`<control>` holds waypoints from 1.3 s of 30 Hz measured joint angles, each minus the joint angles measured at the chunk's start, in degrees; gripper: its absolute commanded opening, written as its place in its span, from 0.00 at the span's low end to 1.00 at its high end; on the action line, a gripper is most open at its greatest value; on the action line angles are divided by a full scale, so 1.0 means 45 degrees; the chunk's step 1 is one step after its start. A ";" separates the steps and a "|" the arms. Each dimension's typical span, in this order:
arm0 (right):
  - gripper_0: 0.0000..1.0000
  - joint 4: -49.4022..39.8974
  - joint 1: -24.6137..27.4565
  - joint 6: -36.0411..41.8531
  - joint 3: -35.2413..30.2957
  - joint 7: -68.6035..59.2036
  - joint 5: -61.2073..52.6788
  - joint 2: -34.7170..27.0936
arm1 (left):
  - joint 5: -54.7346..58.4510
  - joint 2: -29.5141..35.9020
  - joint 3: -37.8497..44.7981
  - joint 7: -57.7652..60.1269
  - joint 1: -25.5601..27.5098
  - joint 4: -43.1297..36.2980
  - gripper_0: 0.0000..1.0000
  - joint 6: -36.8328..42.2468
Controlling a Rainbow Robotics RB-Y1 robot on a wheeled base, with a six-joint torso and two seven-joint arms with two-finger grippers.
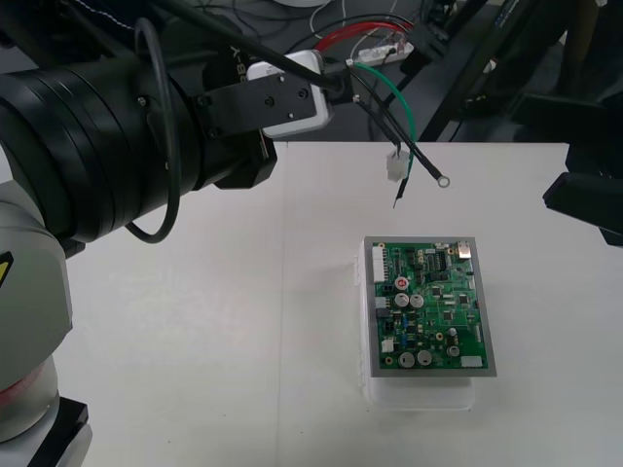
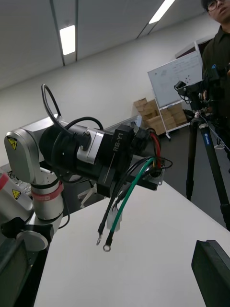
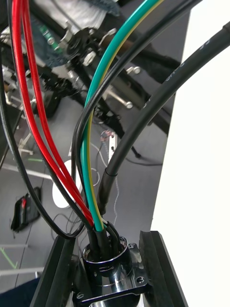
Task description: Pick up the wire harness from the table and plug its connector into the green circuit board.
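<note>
— Two hands out; which had the wire harness [image 1: 407,115]?
— Your left hand [image 1: 336,83] was clamped on its round metal socket [image 3: 111,273], aloft over the tabletop's [image 1: 195,321] far edge. The white plug [image 1: 394,167] dangled well apart from the green circuit board [image 1: 428,309].
— And your right hand [image 1: 584,199]?
— It sat at the right side, fingers [image 2: 211,271] standing apart.

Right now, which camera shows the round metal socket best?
The left wrist view: the socket sits close up, clamped between the left fingers. The front and right wrist views show it small, partly behind wires.
</note>
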 measured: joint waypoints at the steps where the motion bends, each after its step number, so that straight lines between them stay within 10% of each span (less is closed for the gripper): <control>1: 1.00 -0.0091 -0.0004 0.0076 0.0000 -0.0054 0.0016 0.0053 | 0.0000 0.0000 -0.0082 0.0000 0.0000 -0.0001 0.00 0.0001; 39: 1.00 -0.3011 0.1116 0.5467 0.1618 -0.1441 0.2917 0.1567 | -0.0004 0.0000 -0.0405 -0.0049 -0.0001 0.0005 0.00 0.0309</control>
